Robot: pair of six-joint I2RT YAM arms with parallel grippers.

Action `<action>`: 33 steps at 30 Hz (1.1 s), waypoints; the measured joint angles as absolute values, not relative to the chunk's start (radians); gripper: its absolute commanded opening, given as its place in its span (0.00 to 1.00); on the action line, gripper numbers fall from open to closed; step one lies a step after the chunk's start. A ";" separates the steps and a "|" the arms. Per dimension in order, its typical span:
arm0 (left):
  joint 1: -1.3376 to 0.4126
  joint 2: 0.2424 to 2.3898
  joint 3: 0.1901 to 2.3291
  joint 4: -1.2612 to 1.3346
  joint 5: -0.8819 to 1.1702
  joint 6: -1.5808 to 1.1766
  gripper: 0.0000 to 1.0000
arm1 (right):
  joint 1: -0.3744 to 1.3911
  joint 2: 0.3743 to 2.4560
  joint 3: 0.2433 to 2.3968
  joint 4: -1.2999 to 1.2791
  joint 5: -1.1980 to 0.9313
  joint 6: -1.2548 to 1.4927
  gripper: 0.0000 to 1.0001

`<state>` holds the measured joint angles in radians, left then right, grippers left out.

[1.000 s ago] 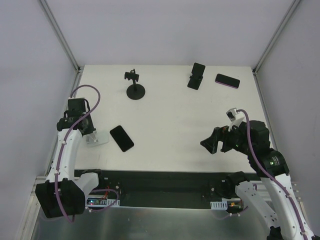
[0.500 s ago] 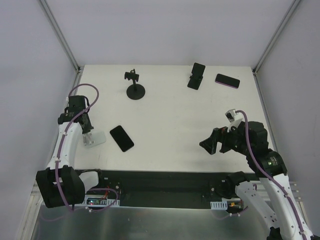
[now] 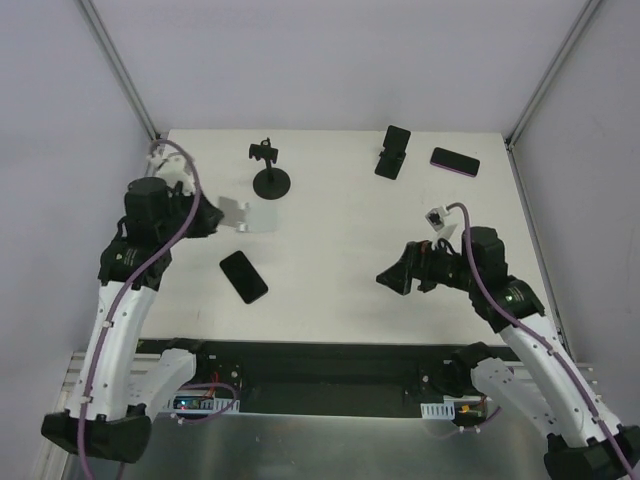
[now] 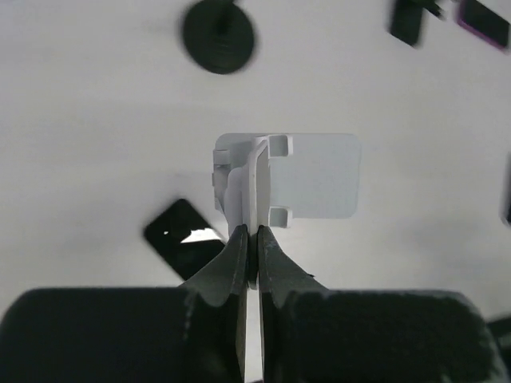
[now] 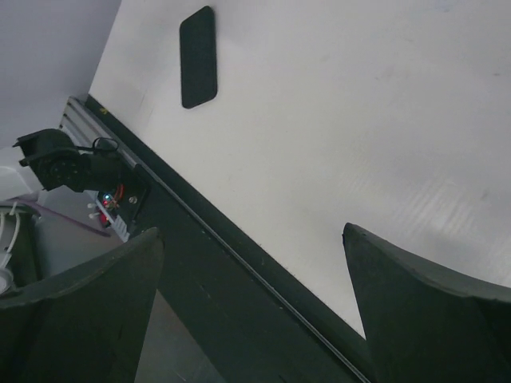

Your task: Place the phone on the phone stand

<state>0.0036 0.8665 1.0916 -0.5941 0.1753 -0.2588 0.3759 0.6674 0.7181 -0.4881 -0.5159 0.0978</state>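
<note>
My left gripper (image 3: pixel 215 217) is shut on a white phone stand (image 3: pixel 238 216) and holds it above the table, left of centre. In the left wrist view the stand (image 4: pixel 315 174) sits just beyond my closed fingertips (image 4: pixel 252 235). A black phone (image 3: pixel 243 276) lies flat on the table below it and also shows in the left wrist view (image 4: pixel 180 239) and the right wrist view (image 5: pixel 198 56). My right gripper (image 3: pixel 392 280) is open and empty, hovering over the table's front right part; its fingers (image 5: pixel 415 303) are spread wide.
A black round-base stand (image 3: pixel 270 178) stands at the back left. A black folding stand (image 3: pixel 392 152) and a second phone with a purple edge (image 3: pixel 455 161) lie at the back right. The table's dark front rail (image 3: pixel 320 355) runs below.
My left gripper has lifted the white stand from the table's left edge and carried it back and to the right. My right gripper has moved left.
</note>
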 measured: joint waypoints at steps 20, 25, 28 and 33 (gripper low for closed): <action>-0.837 1.225 1.137 -0.502 0.112 -0.189 0.00 | 0.582 1.078 0.508 0.075 -0.683 0.365 0.58; -0.839 1.227 1.146 -0.475 0.150 -0.186 0.00 | 0.588 1.142 0.475 0.168 -0.703 0.403 0.39; -0.839 1.229 1.147 -0.468 0.197 -0.175 0.00 | 0.590 1.161 0.464 0.214 -0.719 0.425 0.21; -0.837 1.229 1.145 -0.501 0.268 -0.165 0.00 | 0.568 1.161 0.437 0.242 -0.685 0.461 0.01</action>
